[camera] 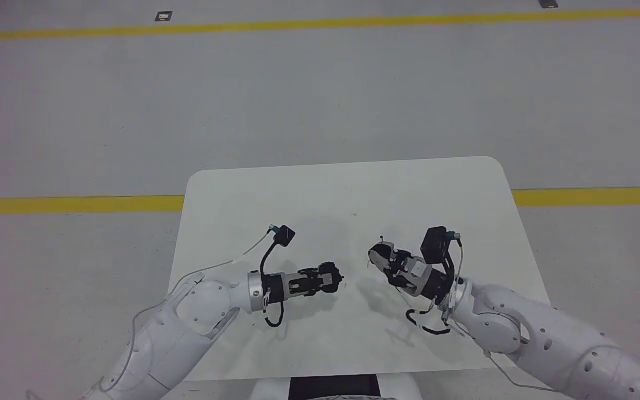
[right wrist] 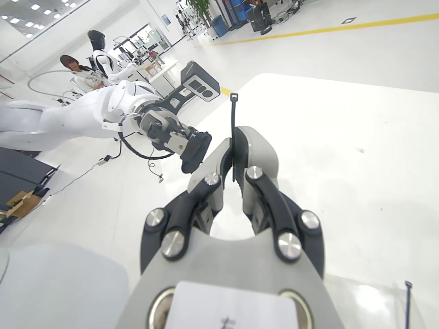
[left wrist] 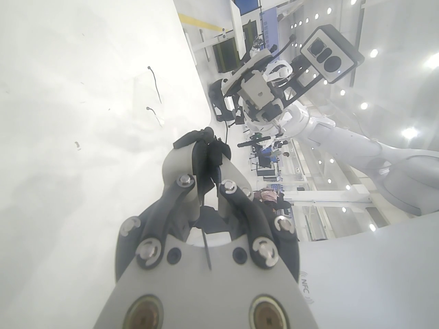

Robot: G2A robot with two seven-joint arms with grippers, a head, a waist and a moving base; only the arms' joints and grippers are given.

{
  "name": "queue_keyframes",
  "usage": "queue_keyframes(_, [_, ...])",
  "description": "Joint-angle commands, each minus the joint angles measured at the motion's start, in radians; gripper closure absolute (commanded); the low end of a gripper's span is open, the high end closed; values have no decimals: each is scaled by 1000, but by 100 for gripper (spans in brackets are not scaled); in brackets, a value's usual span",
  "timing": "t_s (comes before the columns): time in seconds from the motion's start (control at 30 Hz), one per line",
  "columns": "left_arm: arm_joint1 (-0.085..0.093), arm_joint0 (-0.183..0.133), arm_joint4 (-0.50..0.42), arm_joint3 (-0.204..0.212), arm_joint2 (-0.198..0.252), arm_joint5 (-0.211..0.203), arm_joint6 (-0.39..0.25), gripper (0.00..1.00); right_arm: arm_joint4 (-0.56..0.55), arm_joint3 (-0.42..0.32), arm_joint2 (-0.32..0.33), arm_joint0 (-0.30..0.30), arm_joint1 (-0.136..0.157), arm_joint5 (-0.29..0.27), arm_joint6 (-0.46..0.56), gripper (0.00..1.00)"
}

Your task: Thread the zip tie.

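My right gripper [right wrist: 235, 140] is shut on a black zip tie [right wrist: 234, 118], held upright with its square head on top and a short piece of strap below the fingers. My left gripper [left wrist: 205, 138] is shut on a thin black strap [left wrist: 206, 248] that runs back between its fingers toward the palm. In the top view the left gripper [camera: 335, 279] and the right gripper [camera: 378, 252] face each other over the near middle of the white table [camera: 350, 190], a small gap apart. The left gripper [right wrist: 195, 148] hangs just beside the right one's fingertips.
Two loose zip ties [left wrist: 156, 85] lie on the table beyond my left gripper, with a small dark scrap [left wrist: 77, 144] nearby. Another zip tie [right wrist: 407, 299] lies on the table close to my right wrist. The table's far half is bare.
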Motion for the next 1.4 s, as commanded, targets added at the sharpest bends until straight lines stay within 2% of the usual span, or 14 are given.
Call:
queue_keyframes(0.0, [0,0,0,0,0,0,0,100,-15,15,5,-5,-5,-1,-12,100])
queue_keyframes(0.17, [0,0,0,0,0,0,0,100,-87,31,0,-7,-15,-1,-65,100])
queue_keyframes(0.3, [0,0,0,0,0,0,0,100,-173,51,-33,-1,-17,-1,-138,100])
queue_keyframes(0.63, [0,0,0,0,0,0,0,100,-287,99,-183,77,-19,-1,-355,100])
queue_keyframes(0.97, [0,0,0,0,0,0,0,100,-287,101,-190,81,-19,-1,-363,100])
queue_keyframes(1.1, [-4,2,-59,5,17,0,4,100,-300,96,-180,74,-24,2,-348,100])
queue_keyframes(1.23, [-7,-5,-171,24,25,0,-48,100,-345,94,-167,59,-36,-1,-376,100])
queue_keyframes(1.37, [-9,-16,-232,57,36,0,-91,100,-378,96,-165,53,-44,-1,-402,100])
